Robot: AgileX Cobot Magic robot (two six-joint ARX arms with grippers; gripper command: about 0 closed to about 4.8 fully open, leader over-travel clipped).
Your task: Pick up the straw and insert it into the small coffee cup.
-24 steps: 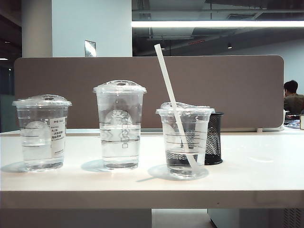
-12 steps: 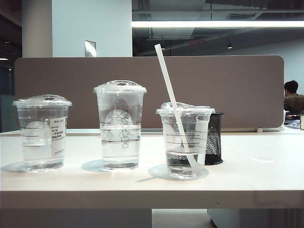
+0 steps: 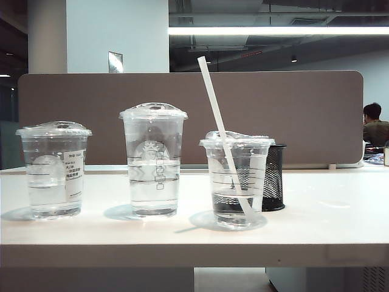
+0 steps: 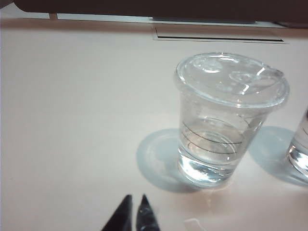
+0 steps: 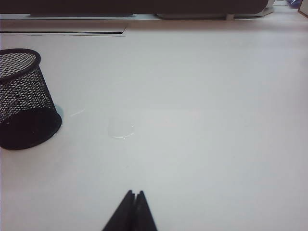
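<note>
straw position: the straw (image 3: 222,137) stands in the small coffee cup (image 3: 237,179), through its lid, its lower end near the cup's bottom and its top leaning away from the mesh pen holder (image 3: 273,176); neither claw is near it and neither wrist view shows it.
small coffee cup position: on the worktop (image 3: 328,213), just in front of the mesh pen holder and overlapping it in the exterior view; the tall logo cup (image 3: 153,159) stands on the cup's other side, apart from it.
straw look: long, thin, straight, white, rising well above all 3 cups.
small coffee cup look: clear plastic, lidded, thin horizontal lines on the wall, a little water at the bottom.
other cups: beyond the tall logo cup, farthest from the mesh pen holder, stands a wide cup with a white label (image 3: 55,170).
left claw: left claw (image 4: 133,204) hangs over bare worktop near a clear lidded cup (image 4: 226,118); its tips are nearly together with a thin gap, grasping nothing.
right claw: right claw (image 5: 134,196) is over bare worktop, well apart from the mesh pen holder (image 5: 24,98); tips clenched together, empty.
</note>
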